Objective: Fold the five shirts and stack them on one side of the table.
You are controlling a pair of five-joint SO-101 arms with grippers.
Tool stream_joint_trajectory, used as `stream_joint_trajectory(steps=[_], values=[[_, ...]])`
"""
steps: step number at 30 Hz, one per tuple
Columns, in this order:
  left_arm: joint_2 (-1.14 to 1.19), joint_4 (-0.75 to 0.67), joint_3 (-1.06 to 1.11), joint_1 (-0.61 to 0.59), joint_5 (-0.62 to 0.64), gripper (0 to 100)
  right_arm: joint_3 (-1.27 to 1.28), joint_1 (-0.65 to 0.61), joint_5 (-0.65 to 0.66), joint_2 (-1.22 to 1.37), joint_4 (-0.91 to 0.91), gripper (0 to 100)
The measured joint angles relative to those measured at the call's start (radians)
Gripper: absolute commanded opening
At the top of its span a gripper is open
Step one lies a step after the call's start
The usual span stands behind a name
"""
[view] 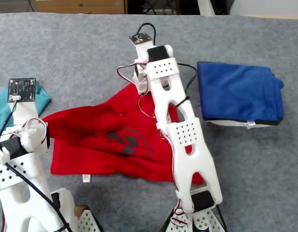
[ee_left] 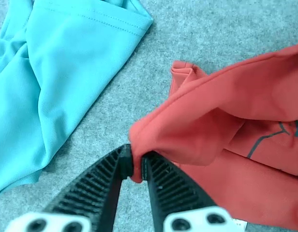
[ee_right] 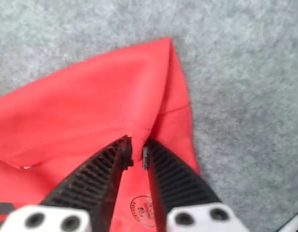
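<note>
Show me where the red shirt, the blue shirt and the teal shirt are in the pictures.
red shirt (view: 86, 140), high view, middle of its spread front.
blue shirt (view: 238, 92), high view, top of the folded bundle.
teal shirt (ee_left: 62, 72), left wrist view, smooth middle of the cloth.

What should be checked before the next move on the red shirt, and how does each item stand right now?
1. The left gripper is shut on the red shirt: ok.
2. The right gripper is shut on a corner of it: ok.
3. The red shirt lies flat: not ok, it is bunched near the left gripper.
4. The teal shirt is apart from the red shirt: ok, bare table shows between them.
5. The folded blue shirt is apart from the red shirt: ok.
6. Number of layers in each pinch: cannot tell.
</note>
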Motion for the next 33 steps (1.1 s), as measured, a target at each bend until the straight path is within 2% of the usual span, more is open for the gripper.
stream_joint_trajectory(steps=[8,20,22,27,30,33], values=[[0.0,0.0,0.0,0.0,0.0,3,0.0,0.0,0.0,0.0,-0.025,1.1],[0.0,0.0,0.035,0.0,0.0,3,-0.006,0.0,0.0,0.0,-0.023,1.6],[0.0,0.0,0.035,0.0,0.0,3,-0.006,0.0,0.0,0.0,-0.023,4.1],[0.0,0.0,0.035,0.0,0.0,3,-0.006,0.0,0.0,0.0,-0.023,23.7],[0.0,0.0,0.035,0.0,0.0,3,-0.006,0.0,0.0,0.0,-0.028,23.7],[0.0,0.0,0.035,0.0,0.0,3,-0.006,0.0,0.0,0.003,-0.058,17.3]])
